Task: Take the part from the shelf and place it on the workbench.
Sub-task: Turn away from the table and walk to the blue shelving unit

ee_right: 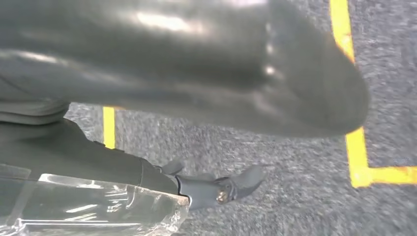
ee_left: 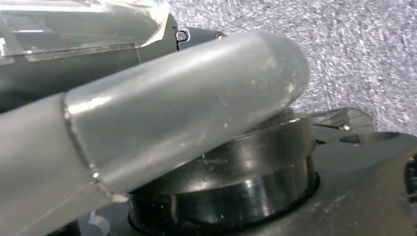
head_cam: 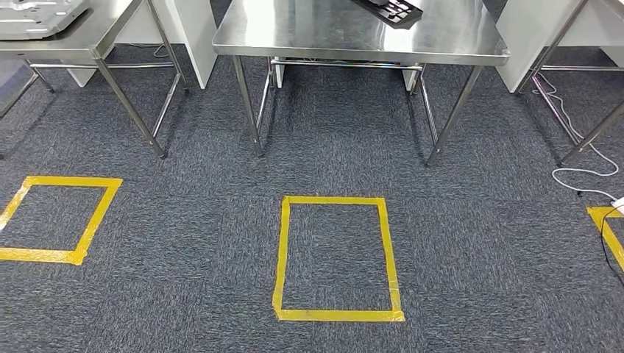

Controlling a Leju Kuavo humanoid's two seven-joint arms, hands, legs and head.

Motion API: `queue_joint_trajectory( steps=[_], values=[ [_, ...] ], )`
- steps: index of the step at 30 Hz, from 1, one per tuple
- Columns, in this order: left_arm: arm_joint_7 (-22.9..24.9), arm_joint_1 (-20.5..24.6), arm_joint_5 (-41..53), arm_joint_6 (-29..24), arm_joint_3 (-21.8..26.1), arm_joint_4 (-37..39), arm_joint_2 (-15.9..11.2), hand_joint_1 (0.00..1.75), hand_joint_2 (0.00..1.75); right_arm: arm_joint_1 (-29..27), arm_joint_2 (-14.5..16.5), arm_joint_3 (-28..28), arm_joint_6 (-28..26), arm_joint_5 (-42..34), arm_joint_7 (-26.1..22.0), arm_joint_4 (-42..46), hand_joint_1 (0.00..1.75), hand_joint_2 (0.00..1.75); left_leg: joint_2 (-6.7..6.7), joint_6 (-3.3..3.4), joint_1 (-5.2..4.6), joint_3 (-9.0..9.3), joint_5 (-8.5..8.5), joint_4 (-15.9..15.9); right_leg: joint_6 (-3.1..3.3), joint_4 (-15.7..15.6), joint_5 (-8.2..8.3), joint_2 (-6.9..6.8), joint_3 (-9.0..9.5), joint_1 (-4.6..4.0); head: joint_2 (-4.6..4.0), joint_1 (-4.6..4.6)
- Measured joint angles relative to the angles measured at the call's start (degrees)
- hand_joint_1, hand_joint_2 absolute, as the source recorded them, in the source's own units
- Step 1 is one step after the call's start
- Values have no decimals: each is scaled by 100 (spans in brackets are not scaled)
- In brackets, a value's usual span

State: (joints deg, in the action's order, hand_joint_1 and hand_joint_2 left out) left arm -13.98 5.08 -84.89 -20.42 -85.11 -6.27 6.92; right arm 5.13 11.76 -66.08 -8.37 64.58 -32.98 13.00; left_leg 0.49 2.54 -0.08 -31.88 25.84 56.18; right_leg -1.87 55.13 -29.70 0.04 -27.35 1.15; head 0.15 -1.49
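Head view: a steel tabletop [head_cam: 353,33] at upper centre carries a dark part [head_cam: 390,9] at the frame's top edge. Left hand [ee_left: 162,128] and right hand [ee_right: 196,64] hang over carpet; their grasp cannot be told. Approaching off the central yellow tape square [head_cam: 336,257] risks a short reach.

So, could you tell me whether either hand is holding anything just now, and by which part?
Cannot be told: the left hand and right hand show only close-up thumbs over carpet.

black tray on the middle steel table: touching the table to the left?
Apart. The head view shows the black tray on the middle table, with open carpet between that and the left table.
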Motion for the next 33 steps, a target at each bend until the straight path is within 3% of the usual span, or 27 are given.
queue_joint_trajectory(
  steps=[3,6,11,16,17,21,23,25,26,27,28,30,31,33],
  values=[
    [6,-3,8,-39,-4,0,-5,0,0,-8,11,-2,4,23,9,0,0,0,-8,185,9,-24,-29,18,31,7,16,-2,-3,-8,0,-2],
    [11,-2,10,-69,-8,0,-6,0,0,4,13,-2,4,64,19,0,0,0,-10,219,22,-25,-63,10,57,10,30,-3,-10,-43,0,0],
    [25,-2,10,-78,-9,0,-2,0,0,8,13,0,4,86,24,0,0,0,-15,162,40,-27,-89,-4,59,18,30,-3,-18,-74,0,2],
    [27,-2,10,-82,-9,0,0,0,0,12,10,1,7,97,43,0,0,0,-15,-79,60,-36,-67,-13,60,24,29,-4,-39,-88,0,3],
    [30,-2,10,-84,-9,0,-2,0,0,13,13,1,10,102,49,0,0,0,-16,-94,56,-47,-57,4,53,20,33,-5,-31,-72,0,3],
    [60,0,2,-89,-11,-1,1,0,0,20,22,3,19,137,50,0,0,0,-27,1,60,-27,-125,-112,8,41,9,-29,-15,-59,0,-1],
    [73,3,-8,-89,-11,-3,14,0,0,23,17,7,21,166,44,0,0,0,-47,41,90,9,-209,-242,24,438,-233,-26,-202,-67,0,13],
    [86,3,-13,-87,-11,-4,21,0,0,23,11,11,21,186,42,0,0,0,-82,46,82,-27,-239,-251,27,1200,-587,-20,-565,-34,0,22],
    [93,1,-14,-86,-11,-4,24,0,0,20,8,13,22,191,42,0,0,0,-112,32,87,-51,-250,-243,-3,1504,-687,-20,-707,-14,0,21],
    [97,-1,-16,-85,-11,-4,26,0,0,17,4,15,24,191,42,0,0,0,-147,17,97,-75,-261,-229,-61,1611,-691,-19,-751,13,0,19],
    [99,-2,-18,-85,-11,-4,28,0,0,14,-1,16,25,191,43,0,0,0,-192,-4,112,-103,-270,-202,-140,1469,-596,-16,-669,42,0,21],
    [99,0,-18,-85,-11,-4,29,0,0,15,-13,19,29,191,49,-1,0,0,-295,-70,148,-177,-266,-93,-291,698,-287,85,-254,111,0,22],
    [99,1,-19,-86,-11,-4,25,0,0,15,-11,21,32,191,52,-3,0,0,-343,-117,148,-218,-253,-25,-306,377,-180,165,-105,120,0,38],
    [96,2,-19,-89,-11,-4,17,0,0,17,-8,24,39,193,60,-6,0,0,-413,-199,130,-283,-240,61,-182,188,-123,267,-38,105,0,38]
  ],
)
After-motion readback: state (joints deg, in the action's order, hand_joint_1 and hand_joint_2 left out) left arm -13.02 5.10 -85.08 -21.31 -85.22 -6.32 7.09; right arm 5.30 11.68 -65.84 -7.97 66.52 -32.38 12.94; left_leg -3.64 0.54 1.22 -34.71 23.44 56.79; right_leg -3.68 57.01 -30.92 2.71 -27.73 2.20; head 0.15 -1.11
